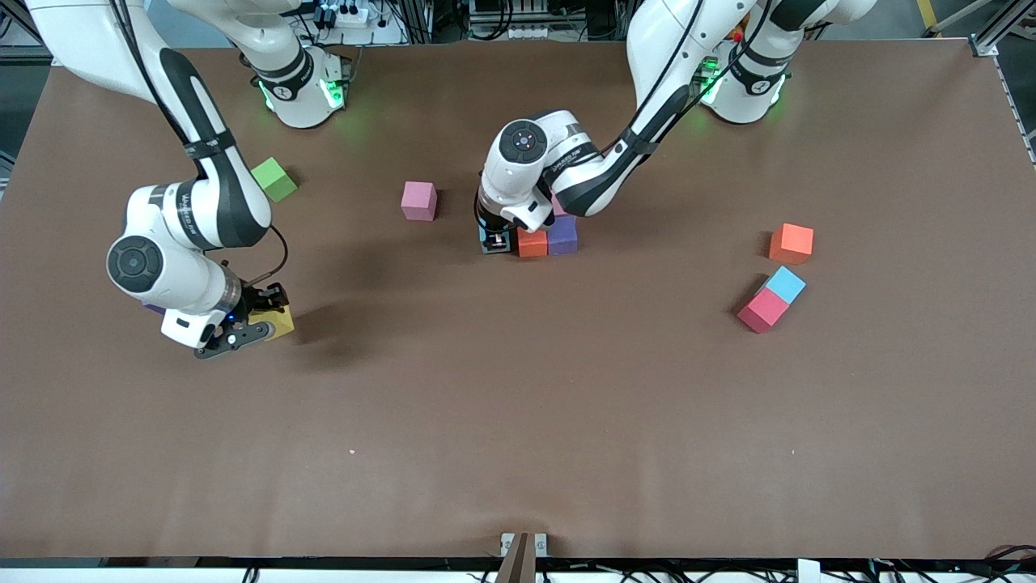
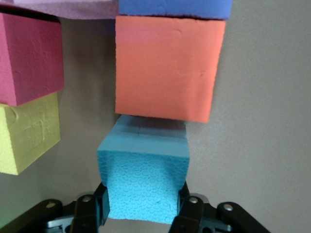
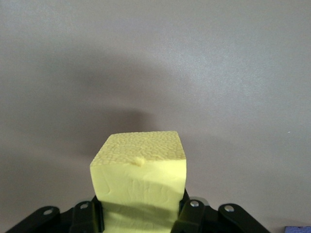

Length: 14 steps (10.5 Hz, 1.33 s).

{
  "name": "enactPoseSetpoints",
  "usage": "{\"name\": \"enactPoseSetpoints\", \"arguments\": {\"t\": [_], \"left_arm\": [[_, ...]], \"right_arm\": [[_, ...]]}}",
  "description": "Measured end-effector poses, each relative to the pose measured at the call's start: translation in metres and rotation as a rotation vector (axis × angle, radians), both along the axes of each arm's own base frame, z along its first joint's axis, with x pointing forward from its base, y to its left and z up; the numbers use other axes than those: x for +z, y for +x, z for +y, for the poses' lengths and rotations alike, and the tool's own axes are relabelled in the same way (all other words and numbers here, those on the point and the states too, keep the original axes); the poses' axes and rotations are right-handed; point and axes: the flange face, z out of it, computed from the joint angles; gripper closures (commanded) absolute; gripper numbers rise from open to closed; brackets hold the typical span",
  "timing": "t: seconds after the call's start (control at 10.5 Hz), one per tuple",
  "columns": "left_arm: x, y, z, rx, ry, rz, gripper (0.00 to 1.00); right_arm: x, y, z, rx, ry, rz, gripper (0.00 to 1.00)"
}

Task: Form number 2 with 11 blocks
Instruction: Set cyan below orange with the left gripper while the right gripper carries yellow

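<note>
My left gripper point(image 1: 495, 243) is shut on a light blue cube point(image 2: 143, 179), low at the table in the middle. The cube sits right beside an orange-red cube point(image 1: 532, 243), which touches a purple cube point(image 1: 562, 235). The left wrist view point(image 2: 143, 213) also shows that orange-red cube point(image 2: 167, 68), and a red cube point(image 2: 29, 58) and a yellow cube point(image 2: 26, 131) in a row beside it. My right gripper point(image 1: 261, 321) is shut on a yellow cube point(image 3: 141, 179), low over the table at the right arm's end.
Loose blocks lie about. A pink cube point(image 1: 419, 201) and a green cube point(image 1: 274, 179) are toward the right arm's end. An orange cube point(image 1: 791, 243), a light blue cube point(image 1: 785, 284) and a touching red cube point(image 1: 762, 310) are toward the left arm's end.
</note>
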Motion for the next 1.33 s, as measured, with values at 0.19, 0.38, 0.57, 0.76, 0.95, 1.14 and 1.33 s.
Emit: {"name": "enactPoseSetpoints", "arguments": {"t": [0.19, 0.38, 0.57, 0.76, 0.95, 1.14, 1.33], "left_arm": [[-0.001, 0.000, 0.001, 0.000, 0.003, 0.002, 1.00], [-0.002, 0.001, 0.003, 0.004, 0.006, 0.004, 1.00], [-0.003, 0.007, 0.007, 0.013, 0.007, 0.004, 1.00], [-0.003, 0.009, 0.009, 0.018, 0.008, 0.005, 1.00], [-0.005, 0.008, 0.010, 0.017, 0.011, 0.007, 1.00], [-0.006, 0.007, 0.011, 0.016, 0.014, 0.010, 1.00], [-0.008, 0.006, 0.011, 0.014, 0.017, 0.012, 1.00]], "right_arm": [[0.000, 0.000, 0.001, 0.001, 0.000, 0.001, 0.67], [0.000, 0.000, 0.001, 0.001, 0.000, 0.001, 0.67], [0.000, 0.000, 0.001, -0.005, 0.007, 0.002, 0.67], [0.000, 0.000, 0.002, -0.013, 0.015, 0.002, 0.67], [0.000, 0.000, 0.003, -0.014, 0.017, 0.003, 0.67], [0.000, 0.000, 0.008, -0.022, 0.031, 0.003, 0.67], [0.009, 0.004, 0.017, -0.049, 0.040, 0.009, 0.67]]}}
